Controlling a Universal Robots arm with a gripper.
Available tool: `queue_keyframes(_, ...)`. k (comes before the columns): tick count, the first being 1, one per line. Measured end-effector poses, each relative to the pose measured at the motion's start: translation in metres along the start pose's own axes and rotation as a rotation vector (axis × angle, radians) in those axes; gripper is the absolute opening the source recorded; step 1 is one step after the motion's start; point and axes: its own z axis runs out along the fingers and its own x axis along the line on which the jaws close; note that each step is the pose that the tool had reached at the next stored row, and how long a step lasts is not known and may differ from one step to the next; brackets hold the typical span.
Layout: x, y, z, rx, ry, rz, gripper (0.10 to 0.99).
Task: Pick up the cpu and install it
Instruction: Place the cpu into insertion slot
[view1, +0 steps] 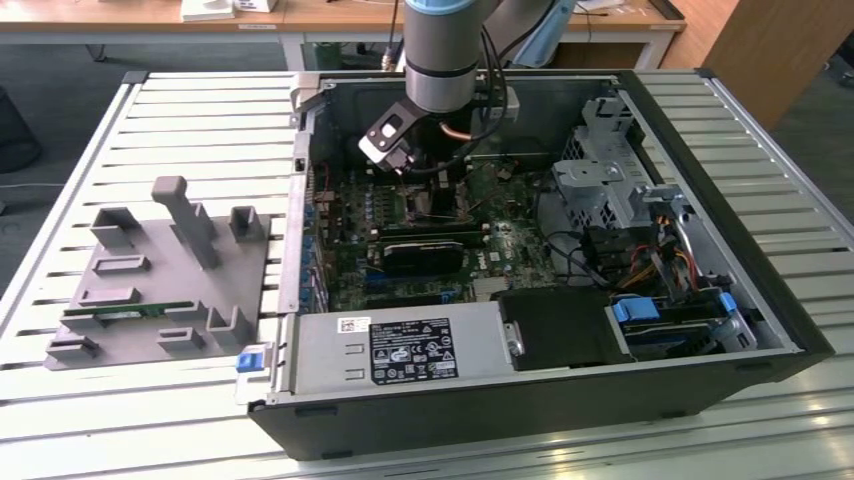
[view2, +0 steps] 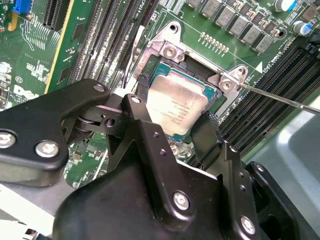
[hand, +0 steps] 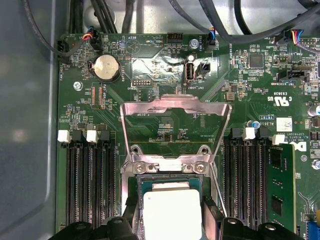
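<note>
The cpu (view2: 177, 102), a small square chip with a silver-grey top, lies in the open socket (view2: 170, 50) on the green motherboard. My gripper (view2: 172, 107) stands over it, one black finger (view2: 142, 87) at one side of the chip and the other at the opposite side, but it is open, not shut on the cpu. In the first wrist view the cpu (hand: 172, 210) sits between the same fingertips of the gripper (hand: 172, 220), below the raised metal load plate (hand: 175, 112). In the exterior view the gripper (view1: 434, 190) reaches down into the computer case (view1: 747, 340).
A thin socket lever (view2: 280, 100) sticks out beside the socket. Memory slots (hand: 90, 185) flank it, with a green memory module (hand: 277, 190) fitted on one side. A grey tray (view1: 160, 280) lies at the exterior view's left. Drive cages and cables (view1: 627, 200) crowd the case's right.
</note>
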Motion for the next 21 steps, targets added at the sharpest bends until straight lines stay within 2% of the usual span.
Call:
queue_keyframes(4,0.0,0.0,-0.0016,0.0,-0.0001,0.0,0.6)
queue_keyframes(5,0.0,0.0001,-0.0018,0.0,0.0,0.0,0.541)
queue_keyframes(21,0.0002,0.0003,-0.0021,0.0,-0.0012,0.03,0.541)
